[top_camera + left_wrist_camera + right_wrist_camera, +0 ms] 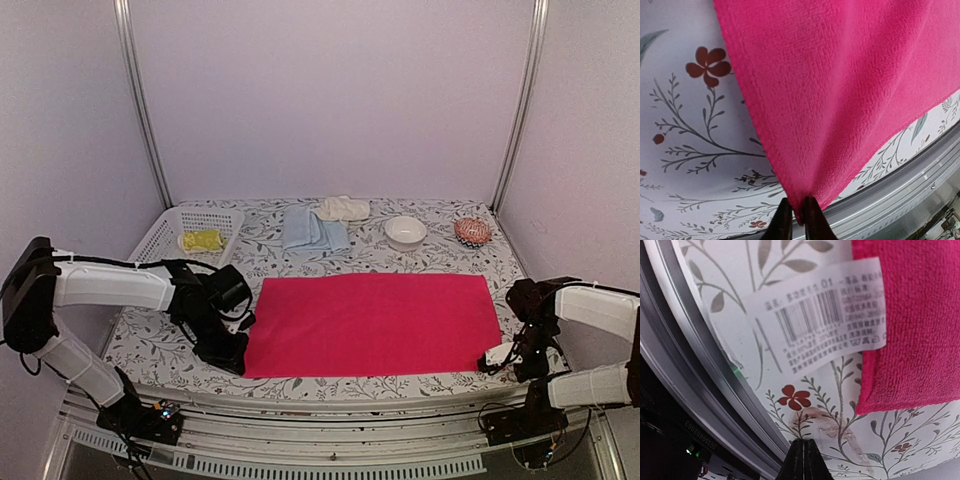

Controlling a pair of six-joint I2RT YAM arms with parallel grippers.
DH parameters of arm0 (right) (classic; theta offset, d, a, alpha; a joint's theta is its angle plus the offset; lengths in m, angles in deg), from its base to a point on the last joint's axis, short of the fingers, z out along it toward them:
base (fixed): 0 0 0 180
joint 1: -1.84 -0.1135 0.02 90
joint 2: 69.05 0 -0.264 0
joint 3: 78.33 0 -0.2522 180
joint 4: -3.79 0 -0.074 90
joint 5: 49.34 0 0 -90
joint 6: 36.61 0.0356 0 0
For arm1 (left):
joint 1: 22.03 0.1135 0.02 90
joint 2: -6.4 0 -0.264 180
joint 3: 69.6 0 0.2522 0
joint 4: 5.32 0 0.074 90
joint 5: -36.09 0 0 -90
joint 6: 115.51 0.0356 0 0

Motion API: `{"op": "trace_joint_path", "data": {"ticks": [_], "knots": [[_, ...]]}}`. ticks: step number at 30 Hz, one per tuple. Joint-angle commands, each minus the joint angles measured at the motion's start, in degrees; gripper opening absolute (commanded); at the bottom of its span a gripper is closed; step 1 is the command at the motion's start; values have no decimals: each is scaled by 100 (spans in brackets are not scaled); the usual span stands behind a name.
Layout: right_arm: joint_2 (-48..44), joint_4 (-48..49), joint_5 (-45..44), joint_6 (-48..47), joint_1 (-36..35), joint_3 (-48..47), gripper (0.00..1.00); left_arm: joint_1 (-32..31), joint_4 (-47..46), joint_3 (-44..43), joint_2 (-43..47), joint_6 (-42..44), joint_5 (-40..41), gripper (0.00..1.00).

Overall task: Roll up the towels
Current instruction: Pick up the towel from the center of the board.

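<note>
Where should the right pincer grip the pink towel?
Probably its near-right corner, beside the white label, coming in low from the table's near edge. The pink towel lies flat, so only a hem corner offers a pinchable edge. The left pincer nips the near-left corner; the right pincer is shut, empty.

Top cam wide; wrists close on towel [370, 322]

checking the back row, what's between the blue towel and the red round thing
a white bowl, seen in the top view
</note>
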Motion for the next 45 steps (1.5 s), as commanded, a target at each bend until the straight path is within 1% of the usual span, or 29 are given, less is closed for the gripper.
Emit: {"op": "trace_joint_path", "data": {"ticks": [1, 4, 6, 8, 10, 12, 15, 16, 19, 21, 25, 30, 33, 35, 37, 41, 45], "knots": [[36, -292, -172, -236, 39, -167, 13, -171, 404, -111, 40, -62, 60, 19], [-130, -494, -109, -297, 46, -455, 24, -143, 830, -463, 206, 28, 642, 29], [-211, -577, 16, -337, 56, -817, 28, -82, 1069, -774, 220, 116, 1049, 34], [-149, -675, 352, -282, 84, -1253, 30, 8, 1252, -1081, 144, 273, 1288, 36], [114, -795, 862, 1, 155, -1740, 32, 124, 1277, -1375, 40, 440, 1426, 38], [406, -986, 1517, 285, 267, -2206, 32, 260, 1279, -1638, -121, 637, 1397, 39], [709, -1067, 2228, 672, 321, -2493, 32, 385, 1177, -2063, -357, 882, 1355, 39], [765, -987, 2325, 791, 320, -2464, 32, 443, 1022, -2209, -414, 937, 1431, 39], [947, -536, 2214, 1071, 322, -2196, 31, 826, 270, -2430, -786, 1029, 1656, 42], [1160, -318, 2183, 1256, 320, -2117, 31, 1047, -119, -2679, -1259, 1105, 1776, 42], [1577, -123, 2288, 1651, 309, -2118, 31, 1300, -260, -3499, -2377, 1242, 2144, 40], [1826, 20, 2353, 1851, 294, -2157, 30, 1400, -350, -4348, -3508, 1640, 2241, 36], [2066, 259, 2415, 2038, 297, -2276, 30, 1452, -348, -4661, -3853, 1808, 2346, 36], [2329, 343, 2669, 2175, 303, -2453, 29, 1506, -343, -4815, -4017, 1927, 2417, 35], [2582, 413, 2895, 2286, 296, -2590, 29, 1576, -186, -4940, -4180, 1992, 2654, 34], [2989, 663, 2893, 2443, 322, -2610, 28, 1772, 28, -5012, -4453, 2051, 3319, 33], [3103, 636, 2916, 2519, 410, -2866, 28, 1874, 179, -5035, -4549, 1971, 3388, 31]]}}
